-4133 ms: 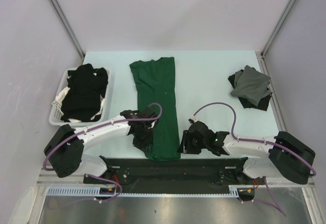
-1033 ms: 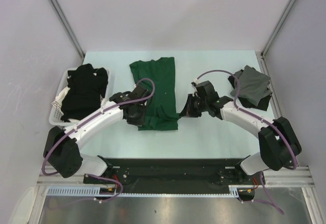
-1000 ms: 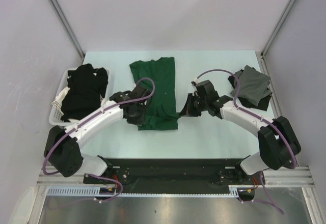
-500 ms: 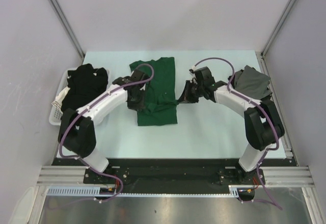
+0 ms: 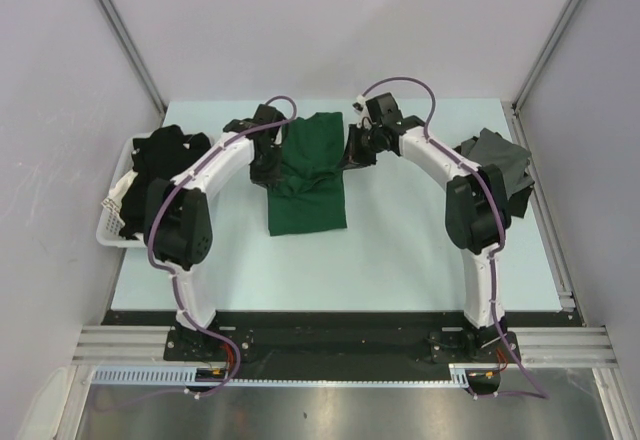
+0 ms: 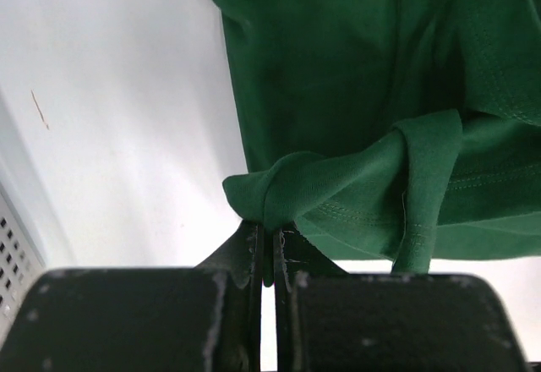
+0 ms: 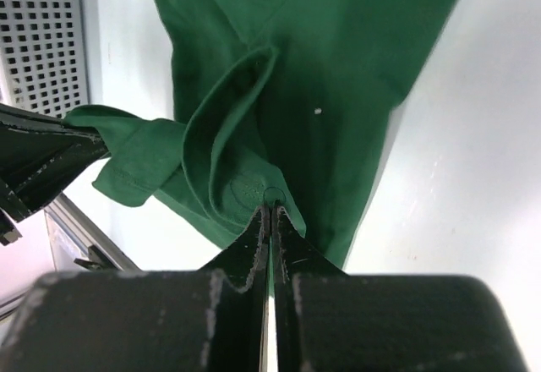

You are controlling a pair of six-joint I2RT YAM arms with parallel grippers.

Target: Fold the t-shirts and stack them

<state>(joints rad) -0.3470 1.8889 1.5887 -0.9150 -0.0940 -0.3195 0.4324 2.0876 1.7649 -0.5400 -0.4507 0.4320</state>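
The dark green t-shirt (image 5: 308, 175) lies mid-table, its near half doubled over toward the far edge. My left gripper (image 5: 268, 160) is shut on the shirt's left hem corner (image 6: 279, 190); its fingertips (image 6: 269, 235) pinch the bunched cloth. My right gripper (image 5: 352, 150) is shut on the shirt's right hem edge (image 7: 270, 194). Both hold the folded edge near the shirt's middle. A grey t-shirt (image 5: 497, 160) lies on a black one (image 5: 516, 198) at the right. Black t-shirts (image 5: 160, 175) fill the basket.
The white slatted basket (image 5: 113, 222) stands at the table's left edge. The folded grey and black shirts sit near the right edge. Both arms stretch far out over the table, their purple cables (image 5: 400, 85) arching above. Grey walls close the back and sides.
Both grippers have carried the green shirt's near hem from the front of the table to about the shirt's middle, doubling the shirt over itself. The arms are now stretched out.
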